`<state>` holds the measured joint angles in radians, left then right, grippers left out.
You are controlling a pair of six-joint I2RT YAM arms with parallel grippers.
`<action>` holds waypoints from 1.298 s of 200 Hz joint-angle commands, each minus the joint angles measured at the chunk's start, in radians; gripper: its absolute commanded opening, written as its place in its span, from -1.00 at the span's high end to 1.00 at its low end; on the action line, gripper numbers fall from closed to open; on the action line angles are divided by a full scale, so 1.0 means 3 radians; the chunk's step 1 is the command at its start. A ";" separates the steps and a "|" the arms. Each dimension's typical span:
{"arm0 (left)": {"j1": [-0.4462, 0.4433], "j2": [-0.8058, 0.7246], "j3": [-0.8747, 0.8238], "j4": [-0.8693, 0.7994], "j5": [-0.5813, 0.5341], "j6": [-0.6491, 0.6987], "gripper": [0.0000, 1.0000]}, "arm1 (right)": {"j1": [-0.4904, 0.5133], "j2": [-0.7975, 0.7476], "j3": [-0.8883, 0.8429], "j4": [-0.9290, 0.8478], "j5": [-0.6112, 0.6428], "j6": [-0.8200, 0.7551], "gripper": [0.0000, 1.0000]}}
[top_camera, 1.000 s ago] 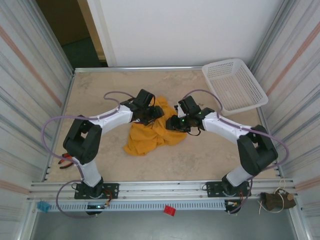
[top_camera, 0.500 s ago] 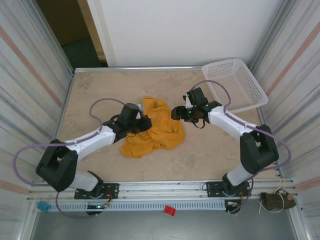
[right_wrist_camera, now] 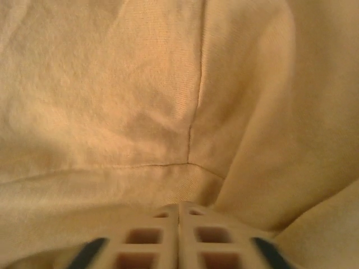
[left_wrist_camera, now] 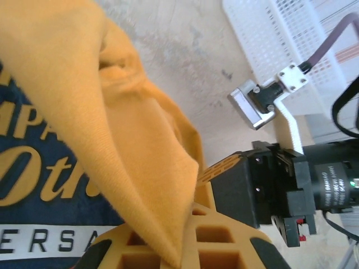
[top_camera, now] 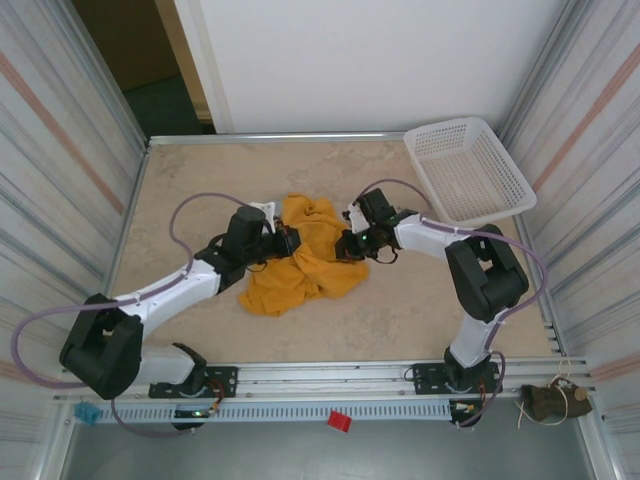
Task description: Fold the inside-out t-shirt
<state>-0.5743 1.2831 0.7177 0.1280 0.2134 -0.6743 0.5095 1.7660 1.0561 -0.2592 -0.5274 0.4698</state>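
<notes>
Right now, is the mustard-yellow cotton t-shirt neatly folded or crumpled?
Crumpled: the mustard-yellow cotton t-shirt lies bunched in an uneven heap with loose ridges, no flat squared edges.

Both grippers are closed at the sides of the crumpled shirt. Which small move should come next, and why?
Probably draw both grippers slowly apart. The t-shirt lies bunched between the left gripper and the right gripper, both shut at its edges, so spreading should open it out.

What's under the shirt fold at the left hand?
Under the t-shirt fold, a dark navy print with yellow and white lettering shows. The left hand is shut on the fold's edge; cloth covers the rest of the print.
</notes>
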 commanded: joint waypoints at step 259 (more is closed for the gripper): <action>0.0572 -0.0704 -0.0198 0.0734 0.1318 0.0135 1.00 | 0.0095 -0.0032 0.0284 0.0743 -0.0723 -0.0407 1.00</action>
<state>-0.4442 1.0847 0.6594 0.2478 0.5694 -0.6144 0.5690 1.8198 1.1118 -0.0673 -0.6422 0.3222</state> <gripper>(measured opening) 0.051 0.202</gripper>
